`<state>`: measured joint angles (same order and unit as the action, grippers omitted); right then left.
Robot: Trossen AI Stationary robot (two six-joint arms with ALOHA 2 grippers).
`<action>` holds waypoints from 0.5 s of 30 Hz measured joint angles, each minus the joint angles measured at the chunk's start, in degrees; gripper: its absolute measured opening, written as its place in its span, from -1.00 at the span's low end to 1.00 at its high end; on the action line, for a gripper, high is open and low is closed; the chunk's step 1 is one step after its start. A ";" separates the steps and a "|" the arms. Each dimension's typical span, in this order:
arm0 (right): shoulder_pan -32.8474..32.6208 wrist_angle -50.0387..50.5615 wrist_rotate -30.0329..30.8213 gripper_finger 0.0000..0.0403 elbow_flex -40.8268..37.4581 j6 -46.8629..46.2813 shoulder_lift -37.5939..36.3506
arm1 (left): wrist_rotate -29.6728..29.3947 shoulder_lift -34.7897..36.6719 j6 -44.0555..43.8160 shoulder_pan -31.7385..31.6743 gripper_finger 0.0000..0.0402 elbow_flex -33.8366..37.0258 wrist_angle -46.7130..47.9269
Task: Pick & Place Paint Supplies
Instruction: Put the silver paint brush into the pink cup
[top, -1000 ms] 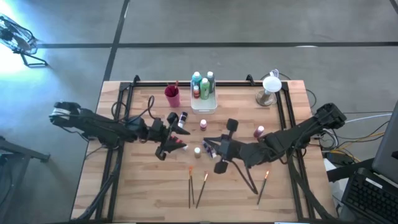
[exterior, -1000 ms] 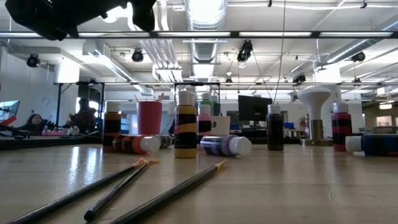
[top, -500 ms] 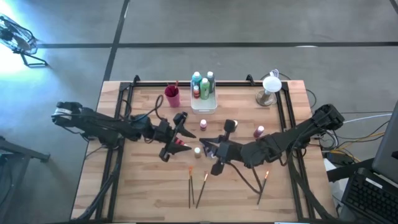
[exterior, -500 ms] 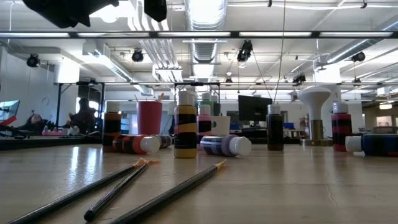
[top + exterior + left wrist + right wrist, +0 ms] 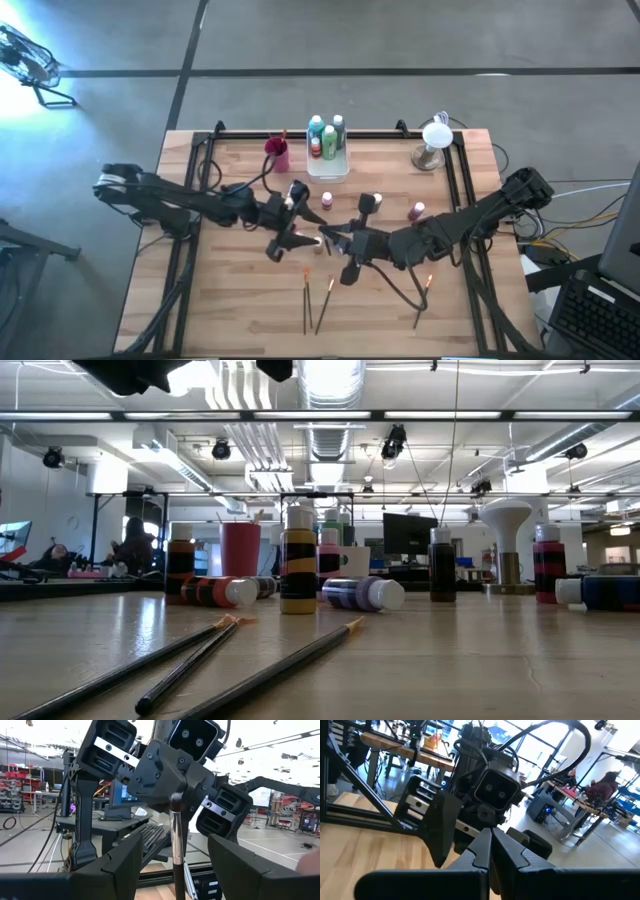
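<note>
Brush [image 5: 176, 845]: its bristle end is pinched in the fully closed right gripper [image 5: 322, 238], in front of the tray [image 5: 328, 172]; the tip is hidden from you. The left gripper [image 5: 304, 228] gapes wide around the handle, gripping nothing. 3 brushes [image 5: 307, 298] lie farther from the tray, and 4 bottles [image 5: 328, 136] stand in it. The left gripper has moved closer since 1 second ago.

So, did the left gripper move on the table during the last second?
Yes. In the high view the left gripper has moved toward the right side of the wooden table, nearing the right gripper.
</note>
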<state>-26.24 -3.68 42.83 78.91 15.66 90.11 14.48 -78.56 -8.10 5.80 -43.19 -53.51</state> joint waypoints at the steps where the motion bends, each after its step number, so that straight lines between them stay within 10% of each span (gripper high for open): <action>1: 0.00 0.06 0.02 -0.96 -0.02 0.00 0.00 | 0.00 -0.28 0.05 0.00 0.13 -0.34 0.06; 15: 0.00 0.26 0.02 -0.96 -0.47 -0.07 0.00 | 0.48 -2.10 0.58 -0.02 0.13 -3.46 0.93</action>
<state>-26.24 -3.42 42.85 78.44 15.59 90.11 14.96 -80.66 -7.52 5.78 -46.65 -52.58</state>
